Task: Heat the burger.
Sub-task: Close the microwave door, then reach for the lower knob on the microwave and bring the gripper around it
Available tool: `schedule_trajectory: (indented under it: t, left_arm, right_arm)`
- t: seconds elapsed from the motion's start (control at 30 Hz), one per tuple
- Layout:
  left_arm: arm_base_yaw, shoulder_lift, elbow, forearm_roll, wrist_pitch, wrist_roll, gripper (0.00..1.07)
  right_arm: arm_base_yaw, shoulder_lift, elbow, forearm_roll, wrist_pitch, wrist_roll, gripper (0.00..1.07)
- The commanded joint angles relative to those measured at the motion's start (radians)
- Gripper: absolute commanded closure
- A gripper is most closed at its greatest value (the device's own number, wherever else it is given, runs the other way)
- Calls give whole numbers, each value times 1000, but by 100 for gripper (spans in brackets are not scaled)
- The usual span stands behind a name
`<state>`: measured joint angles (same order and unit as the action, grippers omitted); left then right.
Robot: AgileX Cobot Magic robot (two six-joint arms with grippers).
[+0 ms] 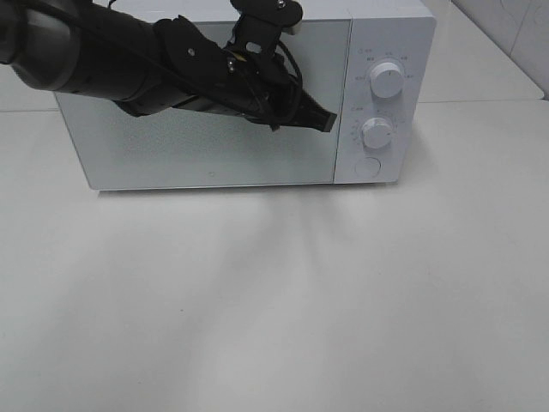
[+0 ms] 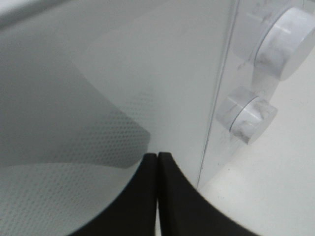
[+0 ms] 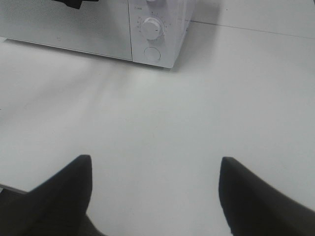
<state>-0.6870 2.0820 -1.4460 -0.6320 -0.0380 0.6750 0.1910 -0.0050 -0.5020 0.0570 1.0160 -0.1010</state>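
A white microwave stands along the far edge of a plain white table, its door closed. The burger is in none of the views. No part of the table that shows carries it, and the frosted door lets nothing be seen through it, so whether the burger sits inside cannot be told.

The left arm reaches across the front of the door. The left pincer has its two black fingers pressed together and holds nothing. Its tip hangs near the door's right edge, just beside the lower knob. Whether it touches the door is unclear. An upper knob sits above the lower one, and a round button below it.

The right pincer hangs over the bare table nearer the front edge, fingers spread wide and empty.

If the burger is inside, as seems likely, loading and closing are done. Setting the knobs to start the heating looks like the part left. No view shows whether the oven is running.
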Motion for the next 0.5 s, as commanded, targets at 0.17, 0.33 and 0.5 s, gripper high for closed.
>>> schedule_trajectory:
  t: [0.17,0.33,0.5]
  left_arm:
    - [29,17,-87,31,-26,32,106]
    - [29,-14,-98,87,175,32,106]
    - [29,-74,-98,165,456,19,106]
  right_arm:
    - [-3,-26,1,-5,-12,-2,39]
    - [-3,-26,1,-5,-12,-2,39]
    - [-3,-26,1,-5,-12,-2,39]
